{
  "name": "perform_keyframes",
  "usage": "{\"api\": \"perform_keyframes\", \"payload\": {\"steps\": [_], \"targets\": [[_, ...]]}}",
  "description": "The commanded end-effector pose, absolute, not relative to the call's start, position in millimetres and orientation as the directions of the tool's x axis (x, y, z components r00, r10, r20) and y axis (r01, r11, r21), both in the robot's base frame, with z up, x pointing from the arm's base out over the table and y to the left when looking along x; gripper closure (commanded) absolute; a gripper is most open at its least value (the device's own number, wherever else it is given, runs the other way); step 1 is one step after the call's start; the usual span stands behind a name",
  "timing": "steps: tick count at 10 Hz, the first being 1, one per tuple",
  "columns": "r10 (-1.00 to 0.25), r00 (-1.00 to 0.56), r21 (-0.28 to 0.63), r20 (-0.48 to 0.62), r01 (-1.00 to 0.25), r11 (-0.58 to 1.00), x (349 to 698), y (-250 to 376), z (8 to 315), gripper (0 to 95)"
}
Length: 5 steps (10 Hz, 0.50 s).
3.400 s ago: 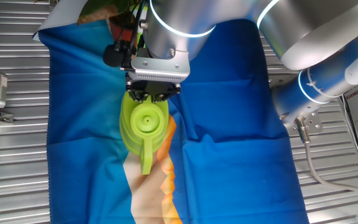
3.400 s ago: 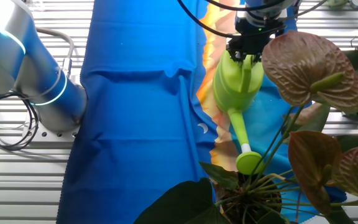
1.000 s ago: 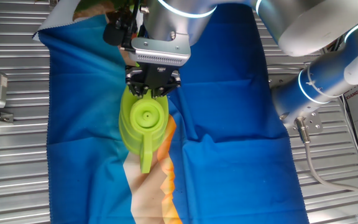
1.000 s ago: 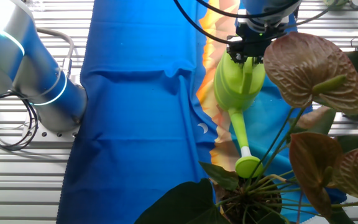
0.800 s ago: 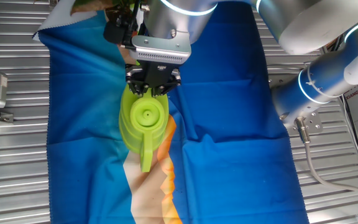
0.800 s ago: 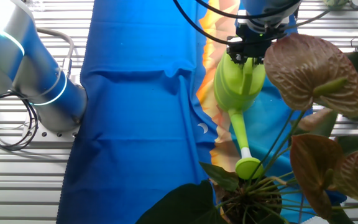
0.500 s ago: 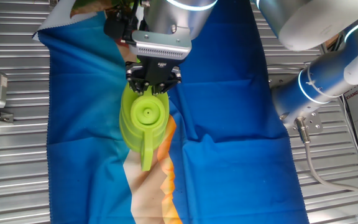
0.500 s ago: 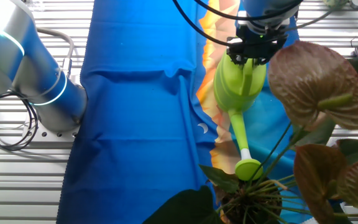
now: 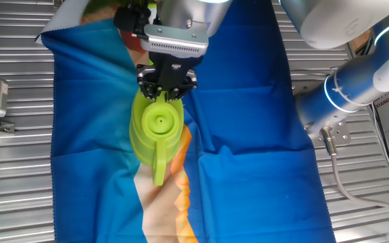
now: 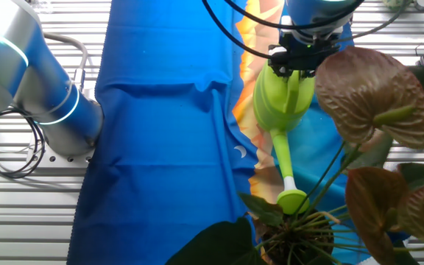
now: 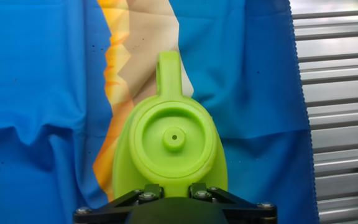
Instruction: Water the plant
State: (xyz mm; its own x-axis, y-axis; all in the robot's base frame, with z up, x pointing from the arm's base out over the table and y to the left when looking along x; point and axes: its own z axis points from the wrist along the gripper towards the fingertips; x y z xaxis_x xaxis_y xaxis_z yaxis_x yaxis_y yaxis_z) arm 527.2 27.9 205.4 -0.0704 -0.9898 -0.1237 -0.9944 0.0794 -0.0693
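Plant shows broad reddish-brown leaves on thin green stems

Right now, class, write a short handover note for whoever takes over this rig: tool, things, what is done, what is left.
Tool: clamped on the watering can.
Watering can: held above the blue cloth, tipped toward the plant, spout ending by the stems of the plant.
Done: can reached, spout aimed at the plant.
Left: probably tilt further to pour; no water is visible.
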Motion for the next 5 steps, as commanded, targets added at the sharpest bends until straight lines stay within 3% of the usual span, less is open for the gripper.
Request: {"api": "perform_keyframes", "payload": {"steps": [1, 5], "targets": [[-0.989, -0.073, -0.069, -0.126, -0.994, 0.082, 527.7, 27.9, 205.9, 95.0], [-0.987, -0.077, -0.072, -0.14, -0.994, 0.088, 527.9, 28.1, 206.2, 95.0]]}}
